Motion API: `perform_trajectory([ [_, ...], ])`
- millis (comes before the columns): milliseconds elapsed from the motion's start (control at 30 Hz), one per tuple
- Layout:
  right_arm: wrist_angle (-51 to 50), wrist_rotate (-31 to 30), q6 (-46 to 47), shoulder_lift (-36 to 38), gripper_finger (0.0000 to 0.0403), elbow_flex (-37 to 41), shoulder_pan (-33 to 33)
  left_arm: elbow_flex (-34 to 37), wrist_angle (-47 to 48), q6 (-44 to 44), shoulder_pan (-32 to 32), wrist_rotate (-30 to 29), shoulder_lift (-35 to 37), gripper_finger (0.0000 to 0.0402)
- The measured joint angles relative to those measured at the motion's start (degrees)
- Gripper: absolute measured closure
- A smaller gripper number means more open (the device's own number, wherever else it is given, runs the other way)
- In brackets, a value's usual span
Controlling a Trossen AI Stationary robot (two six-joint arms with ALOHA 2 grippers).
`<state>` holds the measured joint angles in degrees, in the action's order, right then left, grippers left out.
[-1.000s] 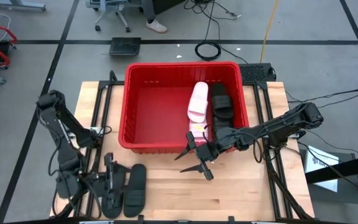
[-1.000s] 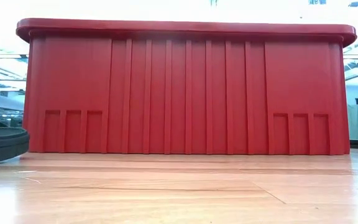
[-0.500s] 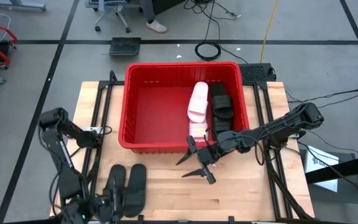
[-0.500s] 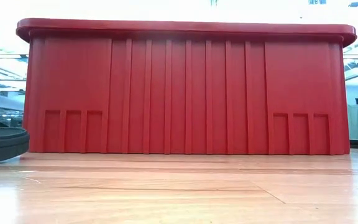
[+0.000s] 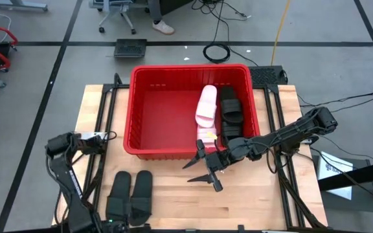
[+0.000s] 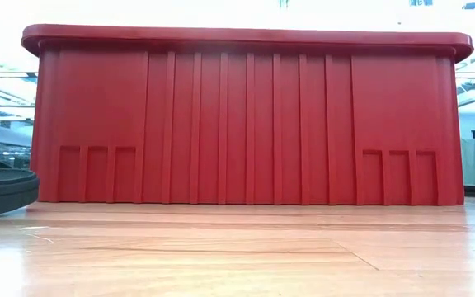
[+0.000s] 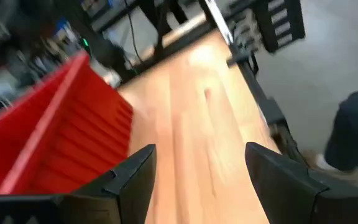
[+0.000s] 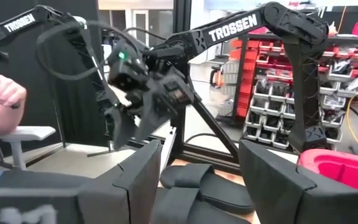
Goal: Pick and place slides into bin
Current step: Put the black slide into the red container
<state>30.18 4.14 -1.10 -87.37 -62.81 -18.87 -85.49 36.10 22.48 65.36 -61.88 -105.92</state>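
Where cables [image 5: 220, 39] trail, wooden table [image 5: 251, 200] (pale) stands.

The bin [image 5: 135, 110] blocks the middle of my bench [image 5: 264, 200]. Two black slides [image 5: 130, 194] (side by side) crowd the near left corner; bare wood stays open beneath my right end effector [image 5: 203, 169].
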Motion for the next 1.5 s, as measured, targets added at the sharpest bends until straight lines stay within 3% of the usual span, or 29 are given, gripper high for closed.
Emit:
perform_trajectory([
  [267, -0.08, 0.07, 0.43, 0.02, 0.0195, 0.0, 0.0, -0.09, 7.16, 14.39, -1.69, 11.42, -2.06, 0.0149],
  [900, -0.45, 0.09, -0.83, 0.02, 0.0195, -0.02, 0.0, -0.07, 11.86, 27.67, -3.8, 30.69, -9.7, 0.0149],
  [1133, -0.91, 0.11, -0.55, 0.02, 0.0195, -0.02, 0.0, -0.02, 19.65, 32.96, -4.5, 32.17, -10.31, 0.0149],
  [1500, -1.82, 0.11, -0.03, 0.02, 0.0195, -0.02, 0.02, -0.02, 24.24, 36.69, -4.7, 33.23, -10.41, 0.0149],
])
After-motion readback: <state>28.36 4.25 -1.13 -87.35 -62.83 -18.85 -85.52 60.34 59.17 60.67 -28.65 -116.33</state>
